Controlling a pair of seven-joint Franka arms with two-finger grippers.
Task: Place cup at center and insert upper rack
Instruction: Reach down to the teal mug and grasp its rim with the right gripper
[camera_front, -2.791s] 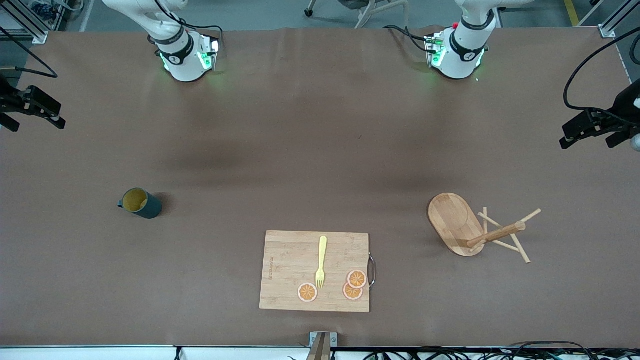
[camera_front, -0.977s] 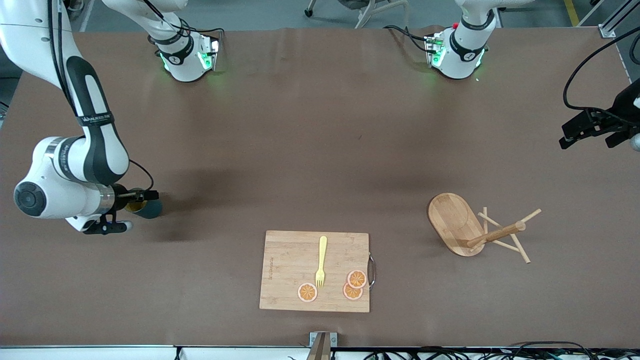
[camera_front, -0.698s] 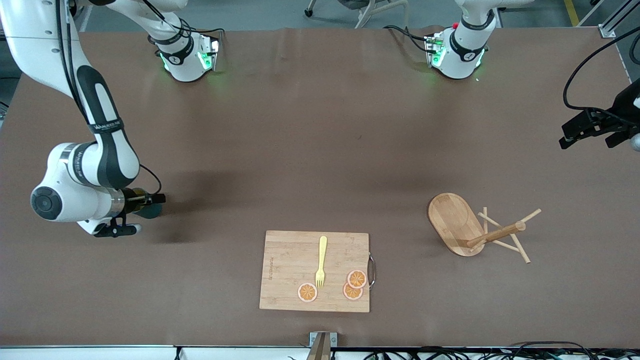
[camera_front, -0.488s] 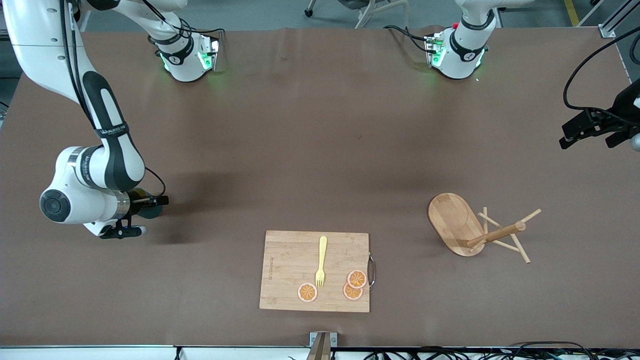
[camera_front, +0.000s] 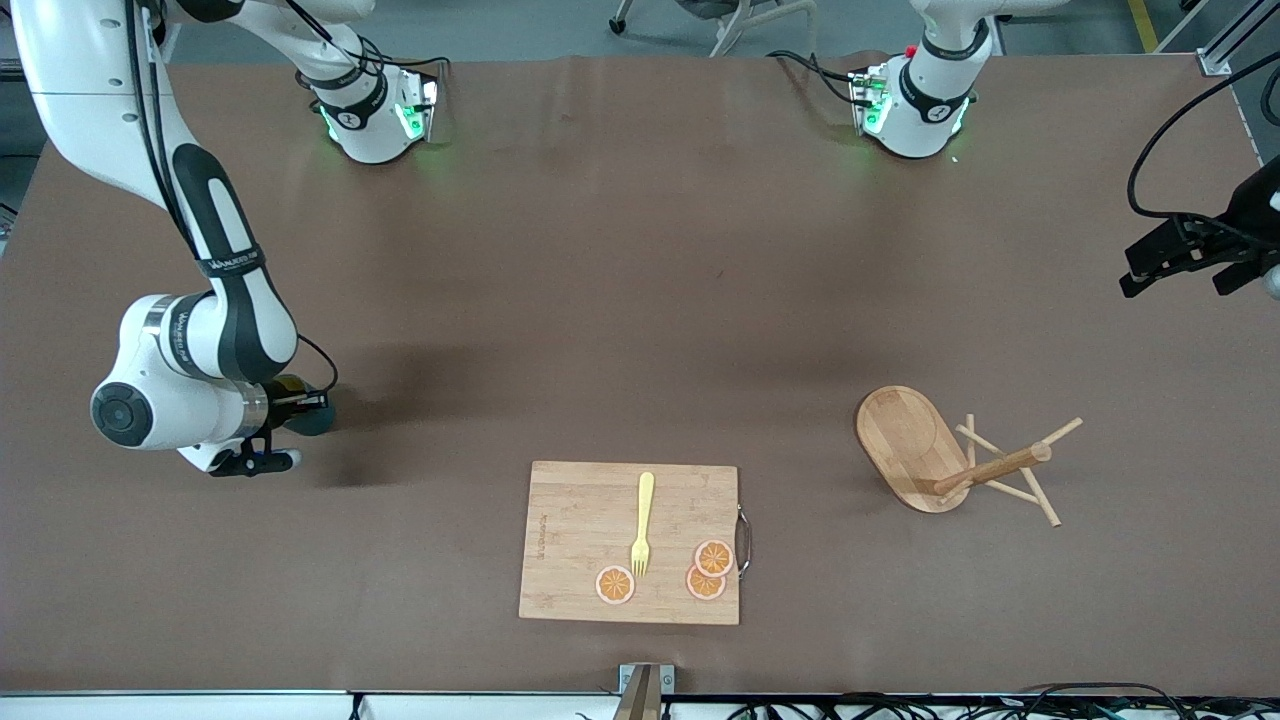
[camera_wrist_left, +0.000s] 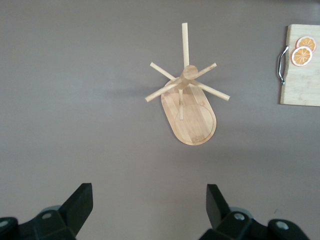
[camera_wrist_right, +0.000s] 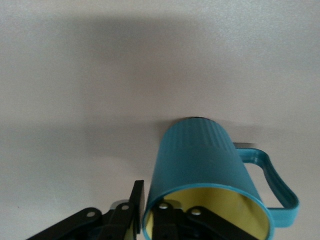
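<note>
A brown counter (camera_front: 620, 300) is seen under even light; grey floor (camera_front: 560, 25) and a chair's wheeled base (camera_front: 735, 20) are glimpsed at its edge.

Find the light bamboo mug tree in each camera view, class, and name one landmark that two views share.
Front view: light bamboo mug tree, standing toward the left arm's end of the table.
Left wrist view: upright near the picture's middle.
Right wrist view: not in it.
Shared landmark: rectangular bamboo cutting board with orange slices, in front and left wrist views.
</note>
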